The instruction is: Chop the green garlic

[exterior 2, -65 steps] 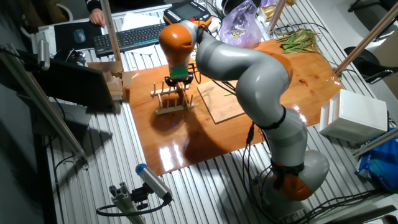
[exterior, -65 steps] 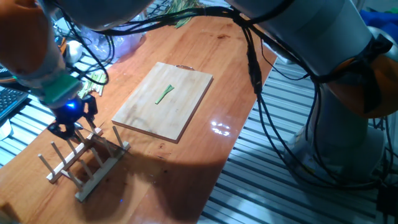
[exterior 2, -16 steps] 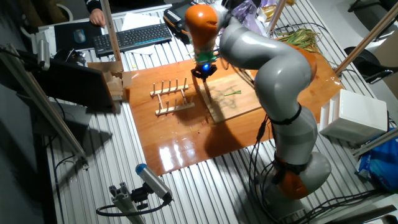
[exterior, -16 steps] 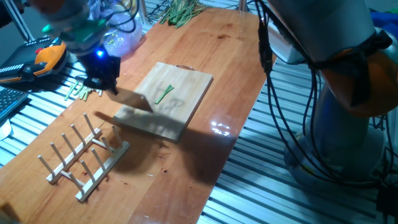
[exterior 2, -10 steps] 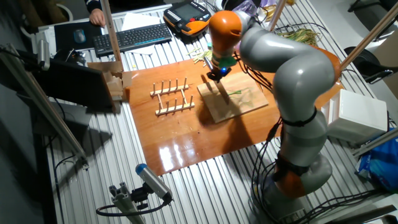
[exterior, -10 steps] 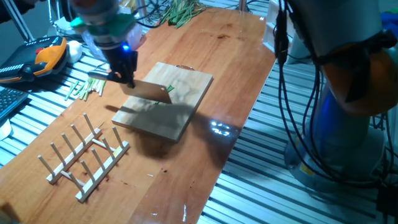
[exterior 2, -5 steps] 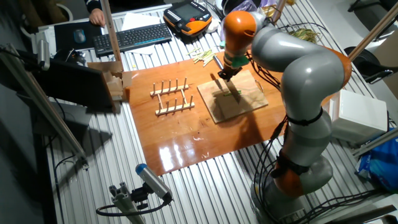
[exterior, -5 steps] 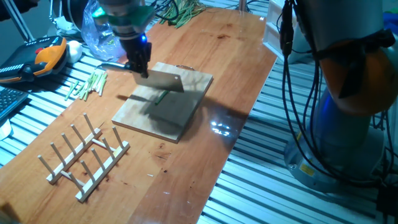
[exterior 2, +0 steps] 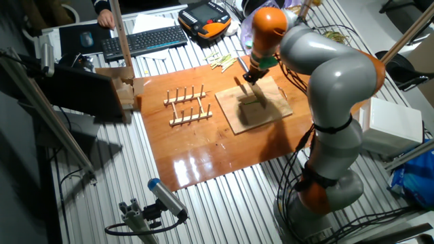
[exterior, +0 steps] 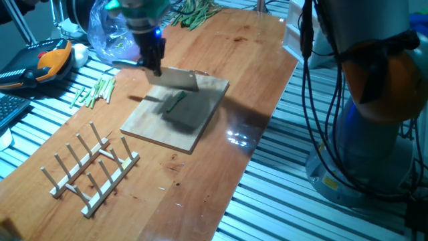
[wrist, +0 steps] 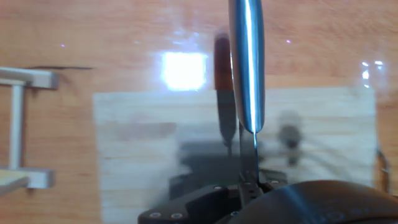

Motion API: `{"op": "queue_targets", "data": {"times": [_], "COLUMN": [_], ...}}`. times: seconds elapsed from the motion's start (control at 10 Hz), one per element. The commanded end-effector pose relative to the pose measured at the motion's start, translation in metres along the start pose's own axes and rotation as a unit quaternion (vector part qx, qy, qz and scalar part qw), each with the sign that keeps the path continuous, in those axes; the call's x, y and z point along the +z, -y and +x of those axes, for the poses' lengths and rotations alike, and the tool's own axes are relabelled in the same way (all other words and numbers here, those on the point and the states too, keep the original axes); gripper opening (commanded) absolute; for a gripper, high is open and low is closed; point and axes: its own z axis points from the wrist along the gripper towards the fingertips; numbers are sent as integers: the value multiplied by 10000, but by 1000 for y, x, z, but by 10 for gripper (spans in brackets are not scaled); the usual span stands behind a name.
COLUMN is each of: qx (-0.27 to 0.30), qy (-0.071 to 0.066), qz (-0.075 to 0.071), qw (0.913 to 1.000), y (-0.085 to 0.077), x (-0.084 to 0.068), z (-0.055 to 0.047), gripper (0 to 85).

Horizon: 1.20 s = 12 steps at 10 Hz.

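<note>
The green garlic (exterior: 176, 101), one thin bright-green stalk, lies on the wooden cutting board (exterior: 154, 127), partly in the knife's shadow. My gripper (exterior: 154, 65) is shut on the blade of a knife (exterior: 179, 79) and holds the blade above the far left part of the board, just over the stalk. In the other fixed view my gripper (exterior 2: 251, 73) hangs over the board (exterior 2: 237, 122), and I can make out the stalk there. The hand view shows the blade (wrist: 247, 62) edge-on above the board (wrist: 143, 155), with no stalk in sight.
A wooden peg rack (exterior: 90, 167) stands at the near left of the table. Pale stalk sticks (exterior: 93, 92) lie left of the board, beside a plastic bag (exterior: 107, 37). Leafy greens (exterior: 194, 12) lie at the far end. A keyboard (exterior 2: 142, 41) sits off the table.
My gripper took the knife from the rack area and carried it right and toward the table's far end, over the cutting board. The blade now hangs above the stalk. The stalk has not moved.
</note>
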Motion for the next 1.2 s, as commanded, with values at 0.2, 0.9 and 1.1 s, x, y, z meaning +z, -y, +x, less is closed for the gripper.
{"op": "queue_targets", "data": {"times": [0.2,0.9,1.1], "qx": [-80,-53,-24], "qy": [-29,-114,-109], "qz": [146,-115,-176], "qw": [9999,9999,9998], "y": [-34,-13,-12], "x": [12,13,13], "z": [6,21,23], "gripper": [0,0,0]}}
